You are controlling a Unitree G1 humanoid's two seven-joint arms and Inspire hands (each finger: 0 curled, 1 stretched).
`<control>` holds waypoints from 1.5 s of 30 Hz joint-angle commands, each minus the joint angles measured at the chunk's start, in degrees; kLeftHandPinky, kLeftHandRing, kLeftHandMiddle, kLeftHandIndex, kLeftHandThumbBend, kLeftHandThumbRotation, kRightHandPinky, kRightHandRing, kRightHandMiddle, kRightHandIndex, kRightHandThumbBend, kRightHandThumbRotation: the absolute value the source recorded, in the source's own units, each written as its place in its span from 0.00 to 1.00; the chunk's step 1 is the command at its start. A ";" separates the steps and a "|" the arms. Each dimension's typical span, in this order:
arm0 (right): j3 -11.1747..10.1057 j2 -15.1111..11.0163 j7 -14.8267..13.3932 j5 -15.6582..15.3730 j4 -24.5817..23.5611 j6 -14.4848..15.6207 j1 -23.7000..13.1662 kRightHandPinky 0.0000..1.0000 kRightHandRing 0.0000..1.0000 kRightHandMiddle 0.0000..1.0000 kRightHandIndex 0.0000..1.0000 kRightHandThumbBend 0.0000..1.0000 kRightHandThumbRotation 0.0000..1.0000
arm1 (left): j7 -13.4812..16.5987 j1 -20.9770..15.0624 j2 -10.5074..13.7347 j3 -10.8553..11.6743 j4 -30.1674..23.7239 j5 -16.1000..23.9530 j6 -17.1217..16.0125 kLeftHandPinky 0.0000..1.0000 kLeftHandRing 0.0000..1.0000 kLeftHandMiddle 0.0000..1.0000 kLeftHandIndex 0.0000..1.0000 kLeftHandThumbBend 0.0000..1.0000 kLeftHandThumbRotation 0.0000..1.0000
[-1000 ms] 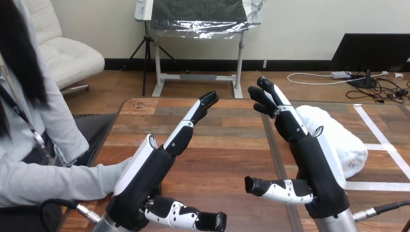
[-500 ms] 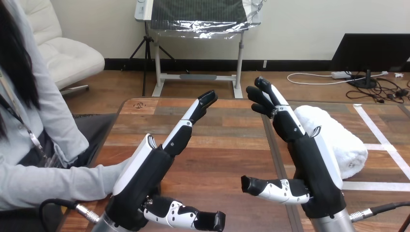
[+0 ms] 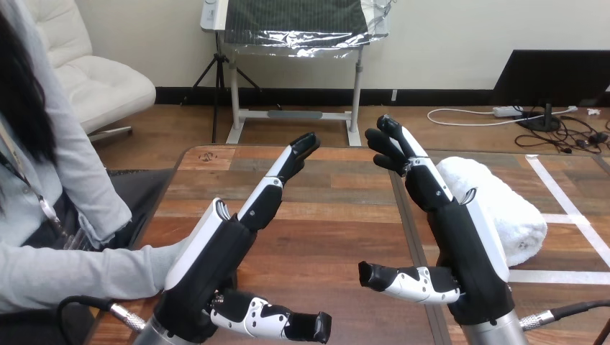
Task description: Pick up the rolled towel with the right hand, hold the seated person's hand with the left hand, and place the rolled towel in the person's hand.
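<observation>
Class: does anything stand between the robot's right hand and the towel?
Nothing visible does. The open right hand is raised just left of the towel, overlapping its near edge in the head view, with no other thing between them.

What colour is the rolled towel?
Plain white rolled towel, clearest in the head view.

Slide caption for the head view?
Left hand and right hand open over the table; rolled towel lies ungrasped at right.

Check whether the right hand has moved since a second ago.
No: the right hand has held its place beside the rolled towel, which stays put.
</observation>
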 commanded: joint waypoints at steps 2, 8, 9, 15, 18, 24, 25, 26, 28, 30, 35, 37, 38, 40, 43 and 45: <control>-0.54 0.27 -1.13 -0.38 -1.63 -0.31 -1.59 0.86 0.90 0.91 0.95 1.00 0.68 | -0.46 -4.09 -0.25 0.82 0.13 -2.01 -0.72 1.00 1.00 1.00 1.00 1.00 0.54; -0.50 0.27 -1.32 -0.55 -1.52 -0.38 -1.63 0.87 0.90 0.92 0.95 1.00 0.68 | -0.98 -3.91 -0.34 0.86 -0.22 -2.85 -0.15 1.00 1.00 1.00 1.00 1.00 0.53; -0.49 0.30 -1.34 -0.49 -1.51 -0.35 -1.66 0.87 0.90 0.92 0.95 1.00 0.68 | -1.00 -3.84 -0.36 0.92 -0.32 -2.86 -0.06 1.00 1.00 1.00 1.00 1.00 0.53; -0.51 0.41 -1.46 -0.18 -1.26 -0.44 -1.96 0.87 0.90 0.92 0.95 1.00 0.67 | -0.72 -3.82 -0.44 1.49 -0.33 -2.08 -0.25 1.00 1.00 1.00 1.00 1.00 0.53; -0.65 0.31 -1.65 -0.35 -1.30 -0.27 -2.11 0.87 0.90 0.91 0.95 1.00 0.67 | -0.50 -3.80 -0.51 1.76 -0.31 -1.76 -0.22 1.00 1.00 1.00 1.00 1.00 0.53; -1.41 0.01 -2.41 -1.10 -1.89 0.70 -2.29 0.86 0.90 0.91 0.94 1.00 0.67 | -0.93 -3.80 -0.29 1.54 -0.46 -2.48 0.21 1.00 1.00 1.00 1.00 1.00 0.54; -1.83 0.05 -2.88 -1.82 -2.16 0.99 -2.29 0.86 0.90 0.90 0.94 1.00 0.68 | -1.04 -3.80 -0.26 1.47 -0.49 -2.69 0.31 1.00 1.00 1.00 1.00 1.00 0.54; -2.09 0.07 -3.23 -2.32 -2.33 1.19 -2.30 0.86 0.89 0.90 0.93 1.00 0.68 | -1.11 -3.81 -0.25 1.43 -0.51 -2.82 0.39 1.00 1.00 1.00 1.00 1.00 0.54; -2.90 0.07 -4.25 -3.42 -3.20 2.49 -2.31 0.86 0.89 0.89 0.92 1.00 0.69 | -1.18 -3.85 -0.25 1.43 -0.49 -2.86 0.35 1.00 1.00 1.00 1.00 1.00 0.54; -3.40 -0.07 -4.99 -3.90 -3.88 3.76 -2.40 0.86 0.89 0.89 0.91 1.00 0.69 | -1.26 -3.85 -0.24 1.44 -0.57 -2.88 0.42 1.00 1.00 1.00 1.00 1.00 0.54; -3.99 -0.82 -5.38 -3.35 -5.34 6.80 -2.85 0.88 0.91 0.90 0.91 1.00 0.68 | -1.59 -3.94 -0.24 1.31 -0.57 -3.22 0.60 1.00 1.00 1.00 1.00 1.00 0.54; -4.67 -1.37 -5.57 -3.99 -7.08 9.06 -2.85 0.89 0.92 0.91 0.91 1.00 0.67 | -1.42 -3.78 -0.44 1.45 -0.68 -3.02 0.74 1.00 1.00 1.00 1.00 1.00 0.54; -5.30 -1.69 -5.95 -4.64 -8.09 10.34 -3.17 0.90 0.93 0.91 0.91 1.00 0.67 | -1.41 -3.76 -0.47 1.50 -0.65 -2.92 0.71 1.00 1.00 1.00 1.00 1.00 0.54; -5.91 -2.04 -6.42 -5.30 -9.20 11.79 -3.52 0.91 0.94 0.91 0.91 1.00 0.66 | -1.43 -3.81 -0.52 1.52 -0.56 -2.82 0.65 1.00 1.00 1.00 1.00 1.00 0.54; -6.55 -2.76 -6.17 -5.27 -11.63 15.13 -3.90 0.92 0.95 0.91 0.91 1.00 0.64 | -1.55 -3.83 -0.55 1.41 -0.66 -2.93 0.85 1.00 1.00 1.00 1.00 1.00 0.54; -7.15 -3.38 -5.85 -5.66 -13.69 18.22 -4.15 0.93 0.96 0.92 0.91 1.00 0.63 | -1.59 -3.91 -0.61 1.39 -0.47 -2.91 0.65 1.00 1.00 1.00 1.00 1.00 0.54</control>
